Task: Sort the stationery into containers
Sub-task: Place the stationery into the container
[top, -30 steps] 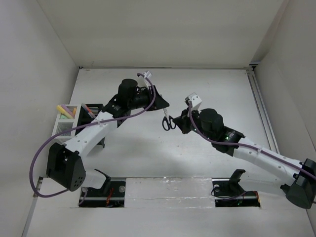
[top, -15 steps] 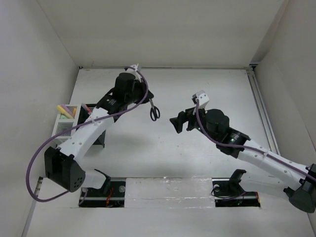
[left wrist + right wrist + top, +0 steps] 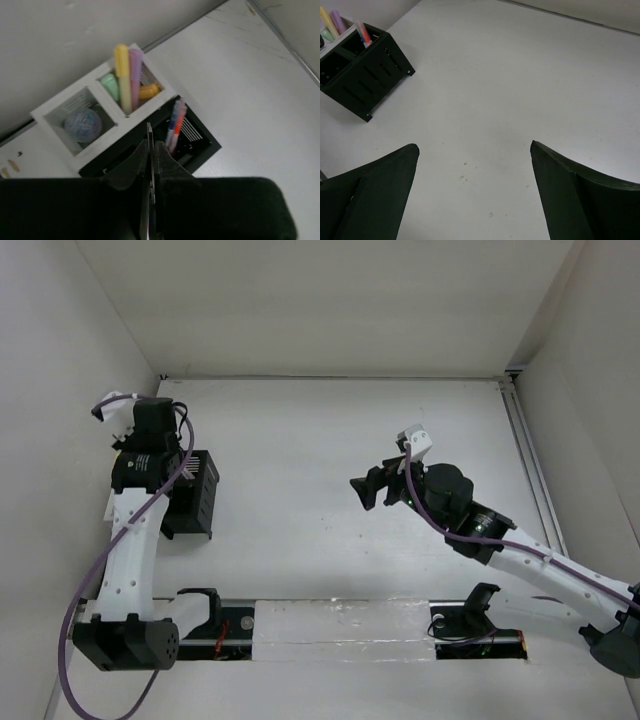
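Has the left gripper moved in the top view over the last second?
Yes. The left gripper swung left from mid-table to above the black slatted square pen holder by the left wall, jaws shut on the black-handled scissors.

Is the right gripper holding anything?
No: in the right wrist view the right gripper has its fingers spread wide, with only the table showing between them.

place: robot lab cell | evidence: bare white desk (image 3: 330,440), plain white panel walls (image 3: 300,300) enclosing desk, arm-mounting rail (image 3: 340,625) along desk's near edge
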Available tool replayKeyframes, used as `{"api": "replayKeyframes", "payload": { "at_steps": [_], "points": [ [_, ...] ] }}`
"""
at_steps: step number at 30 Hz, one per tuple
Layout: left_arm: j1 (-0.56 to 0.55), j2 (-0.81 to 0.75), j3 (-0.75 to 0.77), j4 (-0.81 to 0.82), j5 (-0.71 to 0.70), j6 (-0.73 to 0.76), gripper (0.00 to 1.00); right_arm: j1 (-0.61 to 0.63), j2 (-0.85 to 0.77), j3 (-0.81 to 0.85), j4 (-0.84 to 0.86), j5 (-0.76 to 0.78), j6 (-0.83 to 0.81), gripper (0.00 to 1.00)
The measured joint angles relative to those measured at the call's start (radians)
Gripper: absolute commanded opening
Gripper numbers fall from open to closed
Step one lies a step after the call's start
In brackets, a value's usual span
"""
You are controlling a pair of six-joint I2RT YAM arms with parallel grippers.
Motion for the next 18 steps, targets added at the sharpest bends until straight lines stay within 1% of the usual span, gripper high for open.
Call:
{"api": "replayKeyframes", "payload": {
  "at_steps": [4,8,13,18],
  "points": [
    [0.015,-0.064,-0.032,-0.054,-0.106,-0.039,0.0,0.0,-0.004,0.0,0.0,-0.031,-0.011,0.99],
    [0.015,-0.081,-0.083,-0.076,-0.157,-0.066,0.0,0.0,-0.016,-0.017,0.0,-0.062,-0.016,0.99],
    [0.017,-0.092,-0.196,-0.033,-0.143,-0.04,0.0,0.0,-0.044,-0.047,-0.002,-0.093,-0.017,0.99],
    [0.017,-0.099,-0.219,0.022,-0.137,-0.005,0.0,0.0,-0.048,-0.049,0.0,-0.132,-0.016,0.99]
  ]
}}
